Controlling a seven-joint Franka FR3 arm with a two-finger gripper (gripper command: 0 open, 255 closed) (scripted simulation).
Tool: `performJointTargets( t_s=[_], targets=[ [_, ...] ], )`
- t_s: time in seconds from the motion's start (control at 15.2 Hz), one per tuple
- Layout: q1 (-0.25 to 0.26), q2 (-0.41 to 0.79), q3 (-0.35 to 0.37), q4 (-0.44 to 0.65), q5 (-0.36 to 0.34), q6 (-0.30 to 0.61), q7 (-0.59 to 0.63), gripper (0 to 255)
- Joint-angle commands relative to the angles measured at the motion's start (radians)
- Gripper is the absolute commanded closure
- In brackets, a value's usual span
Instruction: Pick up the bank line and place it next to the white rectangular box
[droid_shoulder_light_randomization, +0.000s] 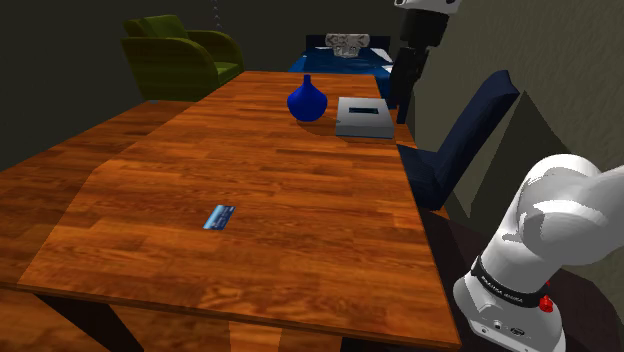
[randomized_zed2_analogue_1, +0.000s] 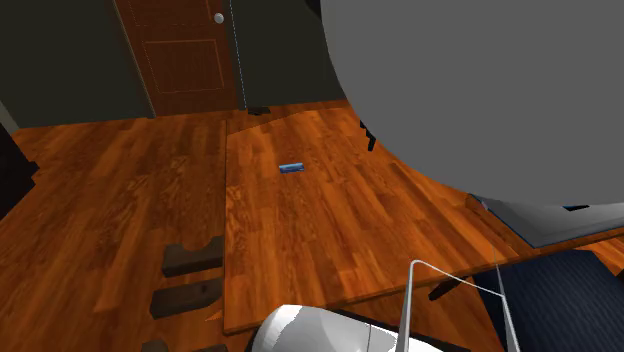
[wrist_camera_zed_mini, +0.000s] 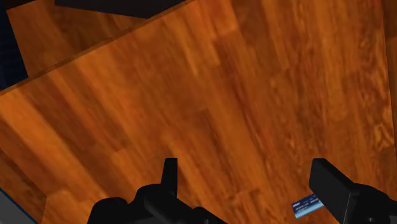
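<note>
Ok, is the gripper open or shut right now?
Open: on the gripper, the two black fingers stand well apart above the wooden table, clasping nothing.

No legible text anywhere, tiny white lettering on the blue card (wrist_camera_zed_mini: 306, 205) too small to read, pale print on the black band (droid_shoulder_light_randomization: 497, 284) around the arm's base (droid_shoulder_light_randomization: 505, 322) likewise unreadable
</note>
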Motion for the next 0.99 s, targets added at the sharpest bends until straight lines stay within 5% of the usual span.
performJointTargets(
  t_s=[0.0,0.92],
  targets=[
    [0.0,0.0,0.0,0.0,0.0,0.0,0.0,0],
    [0.164,0.609,0.071,0.413,-0.205,0.096,-0.429,0]
  ],
)
